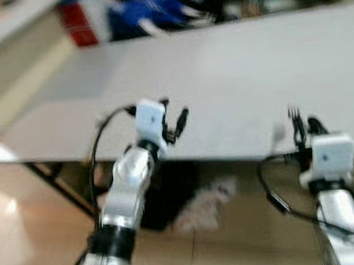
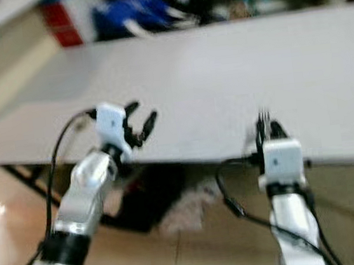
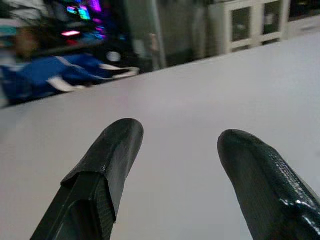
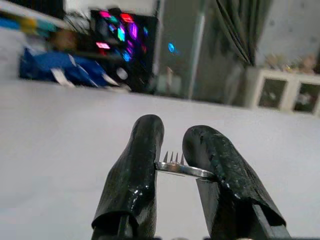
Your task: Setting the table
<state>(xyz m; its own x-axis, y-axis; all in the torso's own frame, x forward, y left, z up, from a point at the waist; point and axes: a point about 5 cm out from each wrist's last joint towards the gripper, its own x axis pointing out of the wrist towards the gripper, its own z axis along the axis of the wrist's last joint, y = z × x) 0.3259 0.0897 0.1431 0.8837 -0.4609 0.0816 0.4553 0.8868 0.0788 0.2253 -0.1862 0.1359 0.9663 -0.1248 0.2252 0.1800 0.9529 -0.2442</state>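
Observation:
A wide white table (image 1: 241, 74) stretches before me with a bare top. My left gripper (image 1: 177, 118) hovers over its near edge, fingers (image 3: 112, 155) spread apart and holding nothing. My right gripper (image 1: 303, 124) is at the table's near edge further right. Its fingers (image 4: 137, 170) are shut on a metal fork (image 4: 175, 166), whose tines point up and away between them. The fork (image 2: 264, 122) shows as a thin dark sliver above the right wrist in the eye views.
Blue fabric and dark clutter (image 1: 150, 11) lie beyond the table's far edge, with a red-and-white box (image 1: 78, 22) at the far left. White cabinets (image 4: 280, 92) stand in the background. Under the table are black legs (image 1: 54, 178) and a crumpled cloth (image 1: 204, 203) on the tan floor.

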